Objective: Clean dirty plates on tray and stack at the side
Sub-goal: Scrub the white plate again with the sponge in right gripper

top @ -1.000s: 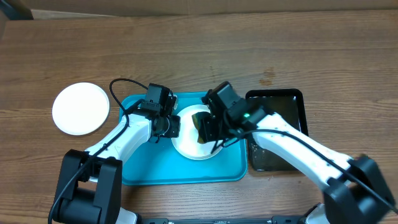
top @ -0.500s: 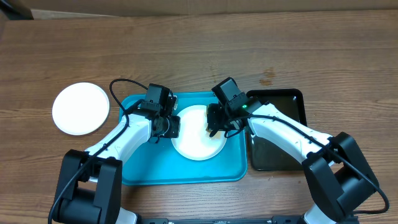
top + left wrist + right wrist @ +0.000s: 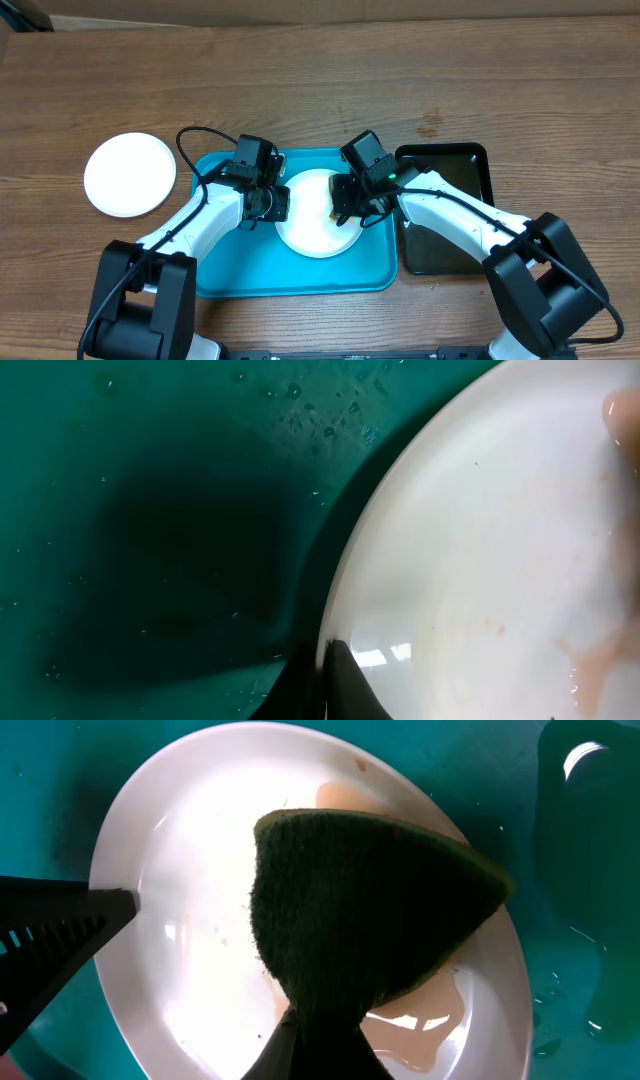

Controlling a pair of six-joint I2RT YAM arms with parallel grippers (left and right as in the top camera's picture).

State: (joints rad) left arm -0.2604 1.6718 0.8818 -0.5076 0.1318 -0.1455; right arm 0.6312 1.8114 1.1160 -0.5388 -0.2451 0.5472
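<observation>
Mid-scrub, by the look of it. On the turquoise tray (image 3: 240,275), toward its upper middle, one white plate (image 3: 305,238), lying flat and wet. Pinned at its left rim by the left gripper (image 3: 274,204), jaws pressed together on the edge: seen in the left wrist view as a dark fingertip (image 3: 335,678) hooked over the rim, and in the right wrist view as a black finger touching the plate's left side. Directly over the plate's right half, the right gripper (image 3: 345,204), clamped tight on a folded green sponge (image 3: 370,910), sponge face down against the plate. Key relation for the next stroke: a thin reddish-brown smear (image 3: 420,1025) showing just beyond the sponge's edges, on the side of the plate away from the left gripper; so, likely, more wiping across that right half rather than toward the pinned rim. No long axis to speak of in a round plate; the sponge itself a wedge, widest at the end far from the fingers. Right arm reaching in from the lower right, forearm crossing above the black tray (image 3: 450,165), wrist turned down; left arm coming from the lower left, bent, wrist low at the plate's edge. Well off to the left on the bare tabletop (image 3: 330,90), a second white plate (image 3: 129,174), clean-looking, nearer the left arm and probably the start of the stack. No third plate in view.
</observation>
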